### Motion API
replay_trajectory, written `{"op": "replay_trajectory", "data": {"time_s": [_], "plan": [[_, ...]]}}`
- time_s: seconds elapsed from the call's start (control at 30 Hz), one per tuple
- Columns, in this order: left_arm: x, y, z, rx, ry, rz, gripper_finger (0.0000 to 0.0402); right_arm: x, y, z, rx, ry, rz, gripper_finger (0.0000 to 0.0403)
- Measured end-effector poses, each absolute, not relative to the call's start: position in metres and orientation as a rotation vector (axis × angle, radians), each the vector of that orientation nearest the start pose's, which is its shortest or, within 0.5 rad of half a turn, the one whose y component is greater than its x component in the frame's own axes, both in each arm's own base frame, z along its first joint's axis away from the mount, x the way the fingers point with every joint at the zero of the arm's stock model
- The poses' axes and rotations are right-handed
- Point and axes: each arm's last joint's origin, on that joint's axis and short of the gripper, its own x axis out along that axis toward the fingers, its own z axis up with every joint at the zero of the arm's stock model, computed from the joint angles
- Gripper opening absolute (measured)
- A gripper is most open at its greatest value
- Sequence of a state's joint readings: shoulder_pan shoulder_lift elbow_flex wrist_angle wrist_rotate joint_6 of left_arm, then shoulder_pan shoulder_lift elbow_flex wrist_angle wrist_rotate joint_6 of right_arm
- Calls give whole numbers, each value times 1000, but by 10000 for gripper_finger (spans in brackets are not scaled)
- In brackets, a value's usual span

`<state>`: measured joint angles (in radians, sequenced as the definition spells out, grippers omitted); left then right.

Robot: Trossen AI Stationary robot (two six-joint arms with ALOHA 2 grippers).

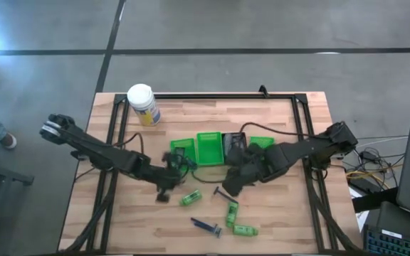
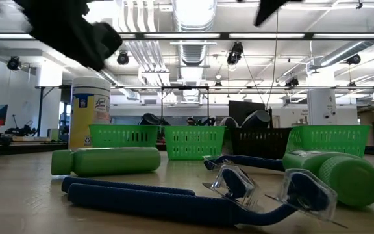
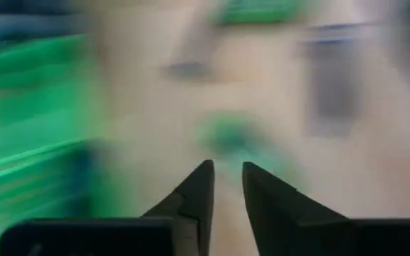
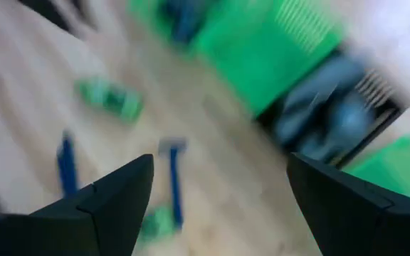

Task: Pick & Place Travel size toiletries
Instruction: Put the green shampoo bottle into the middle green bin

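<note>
Left gripper (image 1: 168, 186) jaws nearly together, empty; right gripper (image 1: 228, 186) jaws wide apart. Green bottle (image 1: 191, 197) lay on table between them. Likely light, stiff, slick; grab mid-body across.

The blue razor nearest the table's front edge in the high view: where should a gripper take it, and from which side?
Probably by the handle, from straight above. The blue razor lies flat on the bare wood of the table, its long thin handle clear of the green bottles. Fingers closing across the handle's mid-length look safest; the head, under a clear cap in the low view, is wider and awkward.
</note>
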<state>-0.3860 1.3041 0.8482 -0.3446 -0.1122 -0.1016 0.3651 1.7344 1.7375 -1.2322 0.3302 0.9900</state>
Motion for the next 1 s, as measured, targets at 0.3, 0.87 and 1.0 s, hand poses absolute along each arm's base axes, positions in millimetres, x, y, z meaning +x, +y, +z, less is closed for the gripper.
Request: {"op": "replay_trajectory", "data": {"time_s": [0.3,0.87,1.0], "plan": [[248,-112,219,-157,873,-119,183,318,127,284,566,1145,-544,302],[300,-149,172,-200,1080,133,322,318,129,281,541,1142,-534,345],[309,-152,161,-189,1115,165,321,316,133,281,543,1142,-531,342]]}}
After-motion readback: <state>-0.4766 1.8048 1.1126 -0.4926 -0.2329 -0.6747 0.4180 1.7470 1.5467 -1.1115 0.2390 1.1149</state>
